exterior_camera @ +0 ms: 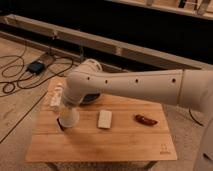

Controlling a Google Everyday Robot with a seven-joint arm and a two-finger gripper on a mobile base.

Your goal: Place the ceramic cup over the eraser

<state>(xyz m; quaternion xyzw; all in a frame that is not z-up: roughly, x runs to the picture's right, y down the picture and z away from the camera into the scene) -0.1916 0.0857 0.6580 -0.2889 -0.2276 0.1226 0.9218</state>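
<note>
The off-white ceramic cup [69,118] is at the left part of the wooden table [110,145], held at the end of my arm. My gripper [67,108] is on top of the cup, shut on it, with the big white arm reaching in from the right. The cup sits over the spot of the eraser [60,124]. Only a dark sliver of the eraser shows at the cup's lower left edge.
A pale beige flat pad [104,119] lies just right of the cup. A reddish-brown object [145,120] lies further right. A dark bowl [91,98] is partly hidden behind the arm. A white packet [55,96] lies at the table's left edge. Cables cross the floor at left.
</note>
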